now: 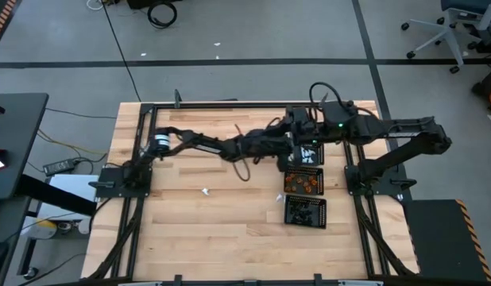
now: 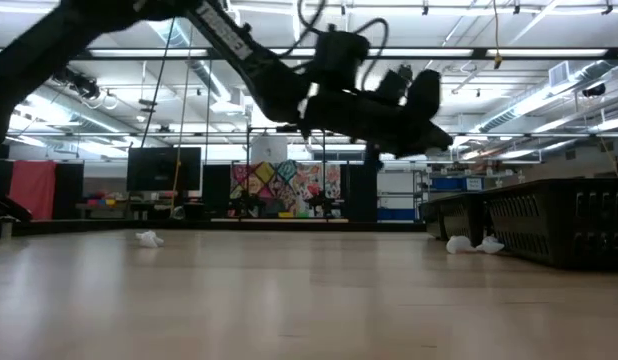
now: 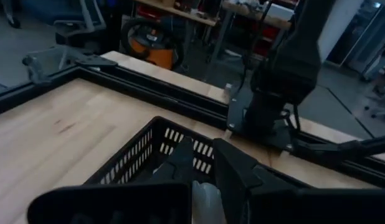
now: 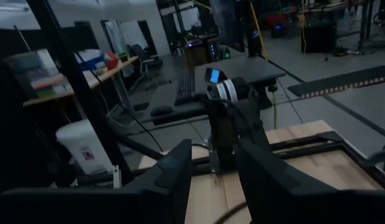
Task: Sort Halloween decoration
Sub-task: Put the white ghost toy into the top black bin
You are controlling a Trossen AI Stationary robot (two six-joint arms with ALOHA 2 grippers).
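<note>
Three square black mesh trays stand in a column on the table's right side. The far tray (image 1: 309, 152) holds white trinkets, the middle tray (image 1: 303, 183) orange ones, the near tray (image 1: 306, 212) black ones. Two white trinkets (image 1: 204, 191) (image 1: 280, 199) lie loose on the wood. My left gripper (image 1: 288, 151) (image 3: 204, 146) hangs over the far tray's left edge (image 3: 139, 155), shut on a small pale trinket (image 3: 207, 198). My right gripper (image 1: 295, 119) (image 4: 214, 165) is open and empty, raised just beyond the far tray and pointing toward the table's left. My left gripper has the pale trinket (image 3: 208, 194) pinched between its two fingers (image 3: 180, 163). The trinket is lifted clear above the far tray's inside. Which part of the trinket the fingers are on does not show.
A black metal frame (image 1: 230, 105) runs around the table and carries both arm bases (image 1: 122, 176) (image 1: 374, 181). Bare wood (image 1: 214, 230) takes up the table's left and near parts. In the low view one loose white trinket lies on the wood beside the trays (image 2: 559, 222), the other well to the left.
</note>
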